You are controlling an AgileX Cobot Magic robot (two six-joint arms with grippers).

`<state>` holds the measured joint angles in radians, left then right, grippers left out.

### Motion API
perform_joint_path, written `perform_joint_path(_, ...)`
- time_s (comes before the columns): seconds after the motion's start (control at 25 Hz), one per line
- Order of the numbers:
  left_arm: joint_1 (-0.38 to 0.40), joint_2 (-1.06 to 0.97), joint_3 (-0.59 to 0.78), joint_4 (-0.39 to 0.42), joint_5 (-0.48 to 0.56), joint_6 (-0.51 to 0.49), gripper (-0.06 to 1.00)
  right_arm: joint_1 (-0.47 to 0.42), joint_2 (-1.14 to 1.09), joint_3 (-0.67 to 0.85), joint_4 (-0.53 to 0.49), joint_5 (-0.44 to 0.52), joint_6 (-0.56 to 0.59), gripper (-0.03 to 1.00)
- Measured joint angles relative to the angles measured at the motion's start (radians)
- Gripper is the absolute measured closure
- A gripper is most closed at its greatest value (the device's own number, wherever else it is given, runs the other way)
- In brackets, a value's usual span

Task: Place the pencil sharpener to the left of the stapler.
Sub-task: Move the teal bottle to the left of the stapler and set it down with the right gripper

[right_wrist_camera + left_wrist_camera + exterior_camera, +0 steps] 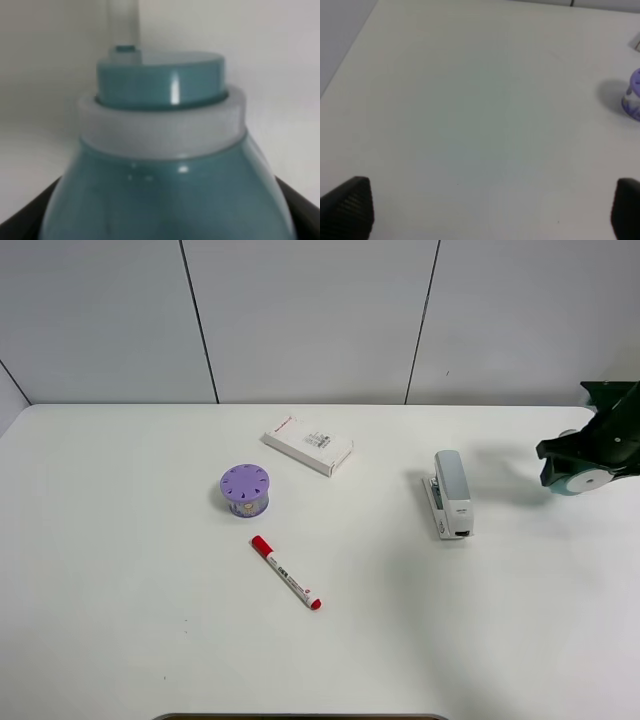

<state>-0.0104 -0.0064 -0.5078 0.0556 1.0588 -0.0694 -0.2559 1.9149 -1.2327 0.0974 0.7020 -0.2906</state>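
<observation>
Pencil sharpener [165, 190] blocks right wrist view; fingers [17, 225] barely show at corners.

The teal pencil sharpener [165, 200] fills the frame, close and blurred: a flat teal cap in the upper middle, a whitish band beneath it, the rounded body below. The right gripper [160, 220] shows dark jaws at both lower corners, against the body's sides.

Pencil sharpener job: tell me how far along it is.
Done: the right gripper is closed on the pencil sharpener, whose teal body fills the right wrist view. In hand: it is held to the right of the stapler, the wrong side. Left: carry it past the stapler, set it on the bare table to the stapler's left, and release. The left gripper is open and holds nothing.
</observation>
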Motion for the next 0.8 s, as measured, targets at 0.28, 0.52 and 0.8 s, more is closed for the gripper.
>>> perform_joint_path(0.28, 0.0, 0.0, 0.0, 0.0, 0.0, 0.0, -0.01, 0.022, -0.121, 0.0, 0.0, 0.023, 0.02, 0.29)
perform_joint_path(0.52, 0.0, 0.0, 0.0, 0.0, 0.0, 0.0, -0.01, 0.089, -0.22, 0.0, 0.002, 0.054, 0.106, 0.29)
perform_joint_path(0.8, 0.0, 0.0, 0.0, 0.0, 0.0, 0.0, -0.01, 0.226, -0.273, 0.0, 0.002, 0.076, 0.256, 0.29)
